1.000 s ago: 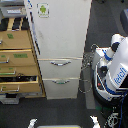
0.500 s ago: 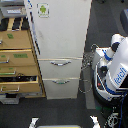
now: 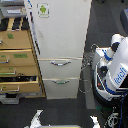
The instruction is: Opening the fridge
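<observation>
you are looking at a task that, as far as this view shows, has not got going: the fridge [image 3: 60, 45] stands in the upper middle of the exterior view with its large upper door flat and flush, and both lower drawers closed. the upper drawer handle [image 3: 60, 63] and the lower drawer handle [image 3: 61, 81] each lie untouched across their fronts. nothing reaches the door edge, so the whole pull is left to do.

the robot body [image 3: 114, 70] sits just beside the fridge on the exterior view's right, low against the dark floor [image 3: 65, 107]. the gripper shows white at the bottom middle edge; the picture is coarse, so whether its fingers are spread or pressed together cannot be told.

as for containers, the fridge shows you nothing of its inside. the green-figure sticker [image 3: 43, 9] sits high on the door. on the exterior view's left, the wooden drawer cabinet [image 3: 17, 55] has its lower drawers pulled out some way, with what may be small dark items inside, too blurred to name.
</observation>
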`<control>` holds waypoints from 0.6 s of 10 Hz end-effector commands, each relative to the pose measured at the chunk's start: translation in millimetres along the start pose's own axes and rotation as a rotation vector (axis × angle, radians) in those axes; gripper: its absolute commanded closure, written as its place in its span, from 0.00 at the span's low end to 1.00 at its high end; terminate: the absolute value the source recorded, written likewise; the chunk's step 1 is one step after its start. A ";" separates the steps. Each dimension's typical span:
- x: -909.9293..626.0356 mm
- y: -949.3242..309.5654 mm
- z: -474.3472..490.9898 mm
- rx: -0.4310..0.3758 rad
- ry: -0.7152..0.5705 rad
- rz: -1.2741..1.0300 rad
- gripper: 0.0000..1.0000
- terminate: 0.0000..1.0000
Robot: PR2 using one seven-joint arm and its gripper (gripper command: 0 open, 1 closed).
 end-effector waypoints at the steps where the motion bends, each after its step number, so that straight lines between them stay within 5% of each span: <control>1: 148.5 51.4 42.4 0.089 -0.035 0.162 0.00 0.00; 4: 191.3 89.5 70.7 0.175 0.001 0.276 0.00 0.00; 6: 211.0 138.1 85.8 0.162 0.037 0.443 0.00 0.00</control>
